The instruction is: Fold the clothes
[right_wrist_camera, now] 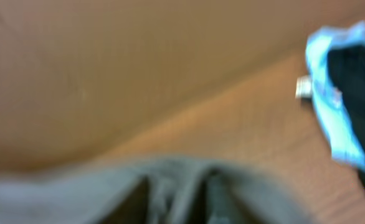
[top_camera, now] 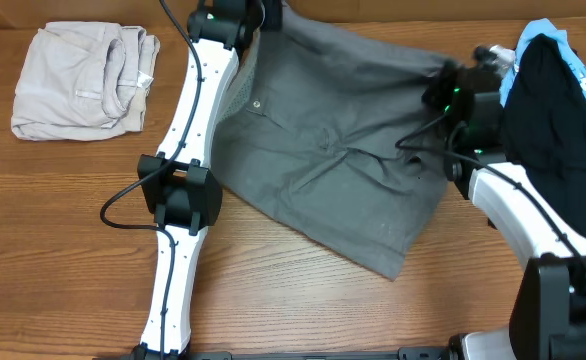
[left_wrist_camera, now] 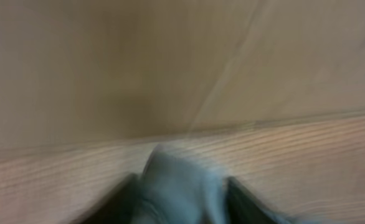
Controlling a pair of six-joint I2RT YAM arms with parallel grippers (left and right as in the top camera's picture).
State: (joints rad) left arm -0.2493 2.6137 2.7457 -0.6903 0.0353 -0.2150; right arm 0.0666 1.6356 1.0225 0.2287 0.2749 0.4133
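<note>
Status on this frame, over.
Left pincer, right pincer: grey cloth between fingers, grip unclear. Medium-grey woven shorts spread, unfolded. Black garment with light-blue cloth close beside right arm.

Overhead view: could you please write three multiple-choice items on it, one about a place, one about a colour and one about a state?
1. Where in the overhead view does the beige garment lie? A upper left; B lower right; C centre.
2. What colour is the cloth showing at the edge of the black garment? A red; B yellow; C light blue.
3. How do the grey shorts lie? A rolled up; B spread out and creased; C folded small.
Answers: 1 A, it sits at the picture's top left. 2 C, a light-blue edge shows at the top. 3 B, they lie wide open with wrinkles.
</note>
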